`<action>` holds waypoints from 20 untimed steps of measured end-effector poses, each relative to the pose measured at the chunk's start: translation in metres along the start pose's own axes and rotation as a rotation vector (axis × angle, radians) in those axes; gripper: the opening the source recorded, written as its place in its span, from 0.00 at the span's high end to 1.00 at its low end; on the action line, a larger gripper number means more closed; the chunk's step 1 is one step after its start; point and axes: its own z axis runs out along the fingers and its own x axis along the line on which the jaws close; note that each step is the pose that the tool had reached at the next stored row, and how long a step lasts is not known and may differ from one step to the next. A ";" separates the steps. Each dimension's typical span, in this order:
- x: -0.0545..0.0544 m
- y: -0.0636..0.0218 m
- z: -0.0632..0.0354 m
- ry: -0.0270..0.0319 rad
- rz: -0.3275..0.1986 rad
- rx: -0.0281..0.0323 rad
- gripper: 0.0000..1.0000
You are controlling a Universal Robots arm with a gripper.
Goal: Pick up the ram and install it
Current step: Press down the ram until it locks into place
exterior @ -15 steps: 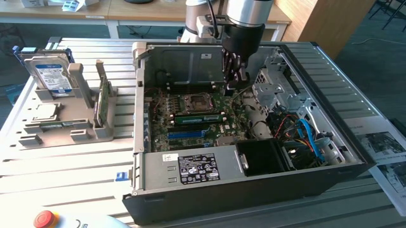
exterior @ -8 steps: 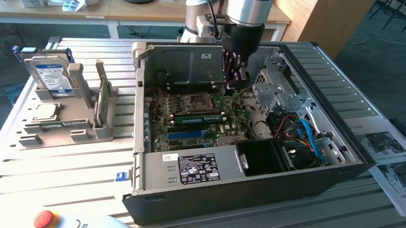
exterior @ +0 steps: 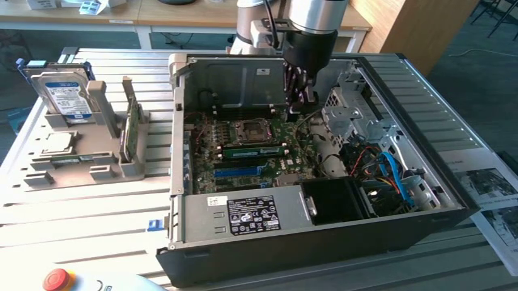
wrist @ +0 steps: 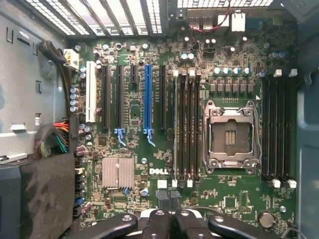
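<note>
A long green ram stick (exterior: 257, 150) stands seated in a memory slot of the motherboard (exterior: 242, 163), just in front of the CPU socket (exterior: 249, 130). My gripper (exterior: 300, 104) hangs inside the open computer case, above the motherboard's back end and toward the exterior view's right of the socket. Its fingers are shut with nothing between them. In the wrist view the closed fingertips (wrist: 169, 203) hover just past one end of the row of memory slots (wrist: 187, 124), beside the CPU socket (wrist: 231, 137).
A grey holder (exterior: 89, 163) at the exterior view's left carries a second green stick (exterior: 130, 124) standing upright, a hard drive (exterior: 63, 92) and a CPU (exterior: 55, 143). Case walls (exterior: 179, 121), a drive cage (exterior: 356, 115) and cables (exterior: 389, 170) ring the motherboard.
</note>
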 end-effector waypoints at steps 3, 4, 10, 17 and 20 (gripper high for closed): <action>0.000 0.0002 -0.0001 -0.0049 0.001 0.0122 0.90; 0.000 0.0004 0.0000 -0.0064 0.001 0.0167 0.90; 0.000 0.0004 0.0001 -0.0184 0.002 0.0323 0.90; 0.000 0.0004 0.0001 -0.0195 0.002 0.0378 0.90; 0.000 0.0005 0.0001 -0.0194 0.002 0.0381 0.90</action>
